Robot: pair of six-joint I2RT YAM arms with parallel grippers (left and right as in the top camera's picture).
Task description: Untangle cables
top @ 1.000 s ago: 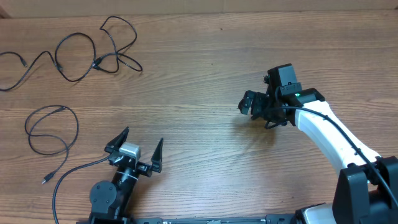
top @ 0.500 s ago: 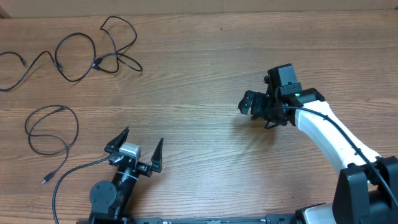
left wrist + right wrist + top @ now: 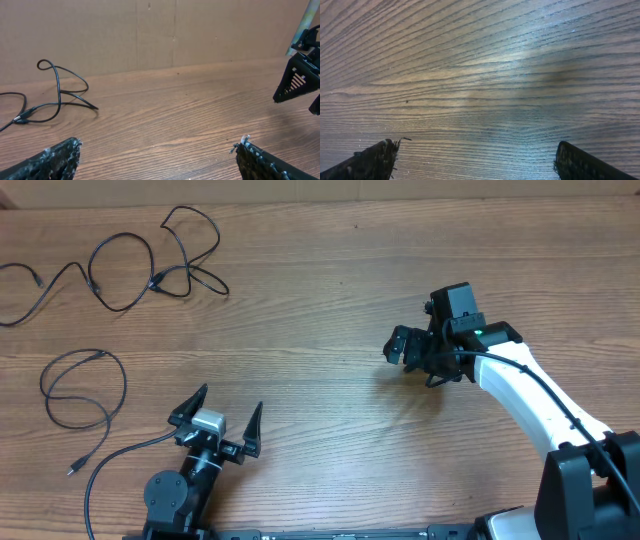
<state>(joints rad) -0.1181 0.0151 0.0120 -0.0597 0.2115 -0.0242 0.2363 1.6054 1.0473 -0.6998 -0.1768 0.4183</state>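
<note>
Above the wooden table point(image 3: 320, 300) by a cardboard wall point(image 3: 150, 30), left end effector point(image 3: 160, 141) and right end effector point(image 3: 477, 144) gape.

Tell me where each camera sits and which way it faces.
Overhead: fixed above the table, looking down at a slant; cables far left, left pincer and right pincer show.
Left wrist: low on the left arm, facing across the table to the back wall; own fingertips at bottom corners.
Right wrist: on the right arm, facing down at the table; own fingertips at bottom corners.
Shared: overhead and left wrist both show the cables and right pincer.
</note>
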